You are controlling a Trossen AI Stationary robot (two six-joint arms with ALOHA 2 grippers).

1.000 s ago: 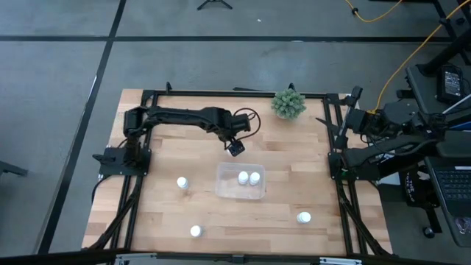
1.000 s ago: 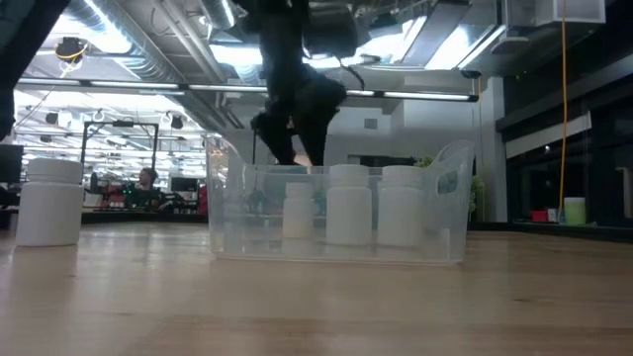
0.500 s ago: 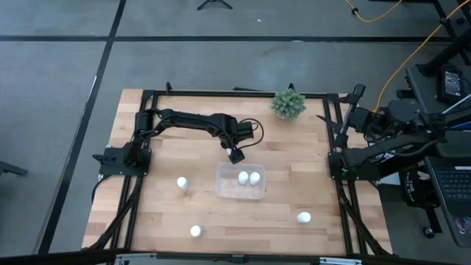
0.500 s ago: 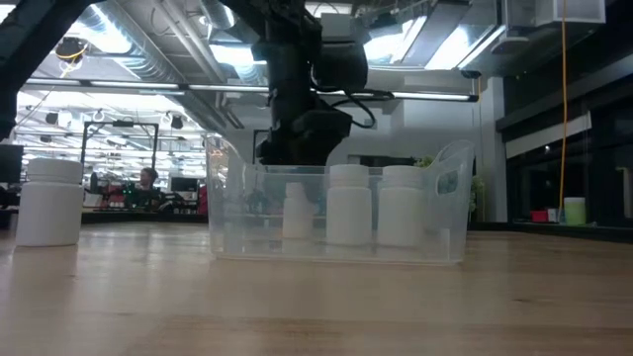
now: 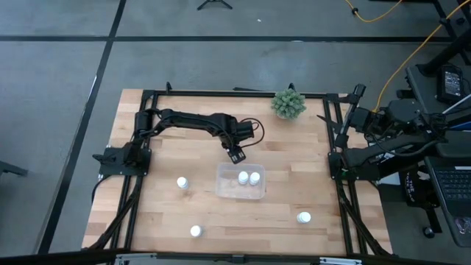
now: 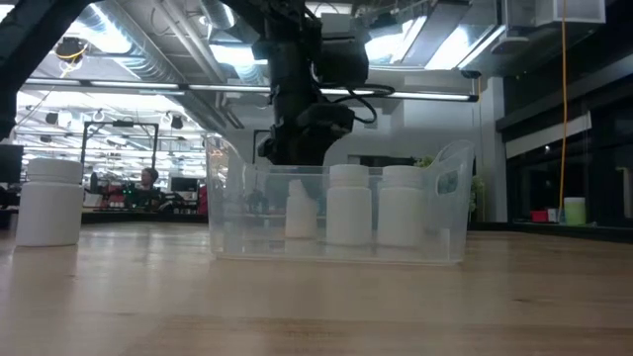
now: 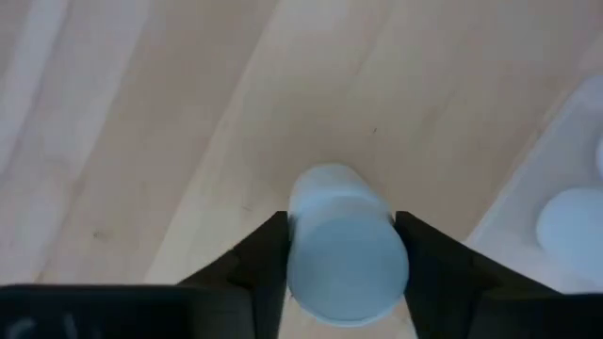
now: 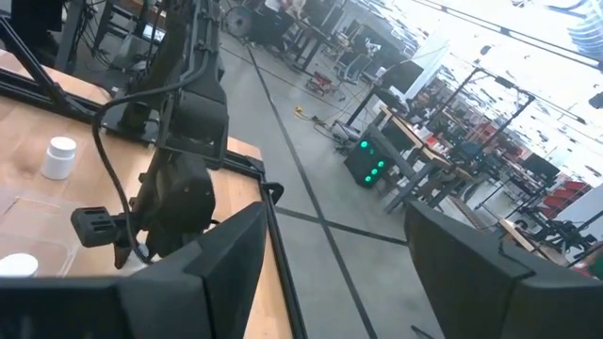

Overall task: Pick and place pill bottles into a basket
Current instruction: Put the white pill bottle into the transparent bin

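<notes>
My left gripper [image 5: 235, 155] hangs just behind the far wall of the clear basket [image 5: 222, 190], shut on a white pill bottle [image 7: 345, 256]. In the low view that bottle [image 6: 300, 213] shows through the basket's walls. Two pill bottles [image 5: 249, 177] stand inside the basket. Three more stand on the table: one left of the basket [image 5: 182, 182], one near the front edge [image 5: 195, 231] and one at the front right [image 5: 304, 217]. My right gripper [image 8: 334, 273] waits open at the table's right edge, with nothing between its fingers. My left gripper pinches the bottle between its two fingers [image 7: 266, 266], which lie on opposite sides of the bottle's upper part [image 7: 295, 254]. The fingers come from above, pointing down. The bottle stays upright, and its base seems to rest on the table behind the basket.
A spiky green plant [image 5: 288, 104] stands at the table's far edge, right of the left arm. Black frame rails [image 5: 335, 169] run along the table's sides. Bare wood lies between the basket and the front edge.
My left gripper has come down and a little toward the table's near edge, from higher up behind the basket to the bottle behind it. Its fingers now stand low behind the basket, on either side of that bottle.
</notes>
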